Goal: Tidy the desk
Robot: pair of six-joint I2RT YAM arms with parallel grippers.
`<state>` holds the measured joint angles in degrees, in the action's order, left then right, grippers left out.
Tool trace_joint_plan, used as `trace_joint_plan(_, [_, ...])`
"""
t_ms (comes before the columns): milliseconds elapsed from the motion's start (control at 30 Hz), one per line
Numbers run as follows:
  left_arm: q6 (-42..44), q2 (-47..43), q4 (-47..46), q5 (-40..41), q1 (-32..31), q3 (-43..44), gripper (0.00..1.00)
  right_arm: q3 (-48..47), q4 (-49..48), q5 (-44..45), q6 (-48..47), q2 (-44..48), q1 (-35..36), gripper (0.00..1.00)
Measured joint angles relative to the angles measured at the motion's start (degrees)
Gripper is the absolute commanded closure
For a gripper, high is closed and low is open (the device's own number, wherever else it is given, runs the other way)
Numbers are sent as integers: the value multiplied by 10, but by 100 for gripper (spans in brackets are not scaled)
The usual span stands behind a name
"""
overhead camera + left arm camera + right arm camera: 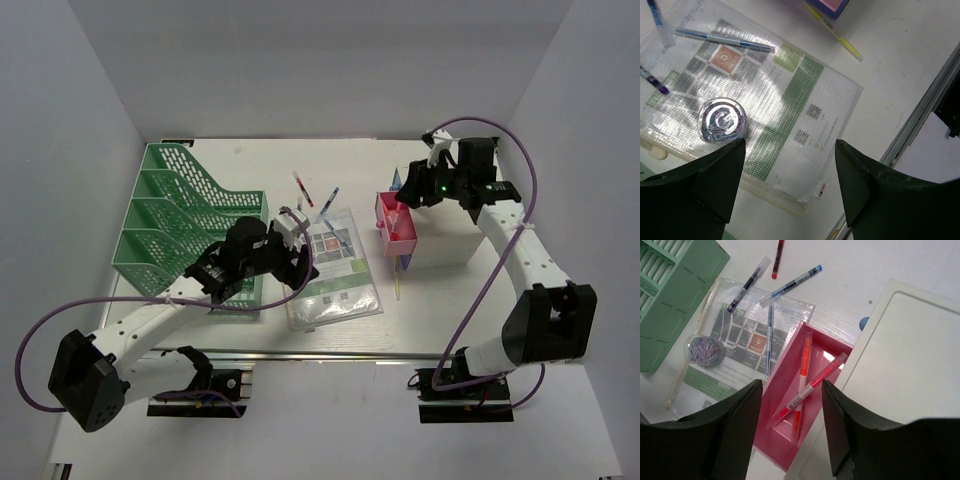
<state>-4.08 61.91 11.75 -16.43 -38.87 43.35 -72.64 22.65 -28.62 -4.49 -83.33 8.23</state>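
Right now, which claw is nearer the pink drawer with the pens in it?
Right. The right claw hangs open directly above the pink drawer. The left claw is off to the drawer's left in the top view, open over the mesh document pouch.

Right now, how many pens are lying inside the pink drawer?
2. One orange-red pen lies along the pink drawer; a darker red pen crosses it diagonally. Nothing seems hidden.
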Motion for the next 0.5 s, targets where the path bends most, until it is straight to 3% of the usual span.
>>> trace_joint_plan(67, [0, 16, -3, -9, 0, 0, 22, 0, 0, 0, -11, 25, 0, 33])
trace_joint_plan(100, [-2, 26, -4, -14, 0, 0, 23, 3, -3, 0, -18, 40, 0, 16])
trace_joint_plan(133, [-5, 35, -7, -20, -1, 0, 25, 12, -13, 0, -27, 61, 0, 11])
trace_joint_plan(233, [-30, 64, -30, -29, -19, 0, 31, 96, -80, 12, -43, 169, 0, 11])
trace_joint_plan(267, [-43, 75, -42, -28, -32, 0, 35, 138, -105, 17, -45, 218, 0, 19])
trace_joint_plan(300, [-55, 88, -50, -21, -49, 2, 38, 169, -115, 17, -48, 254, 0, 59])
trace_joint_plan(333, [-73, 107, -57, -14, -72, 7, 45, 193, -118, 15, -52, 283, -1, 82])
trace_joint_plan(367, [-89, 126, -61, -5, -93, 16, 51, 208, -117, 9, -52, 303, -1, 96])
trace_joint_plan(433, [-122, 171, -62, 27, -141, 43, 64, 226, -125, 0, -52, 318, -3, 100])
trace_joint_plan(467, [-143, 196, -63, 48, -170, 60, 82, 244, -135, 0, -49, 324, -4, 100])
trace_joint_plan(500, [-167, 215, -61, 70, -193, 74, 89, 260, -139, 4, -47, 328, -6, 100])
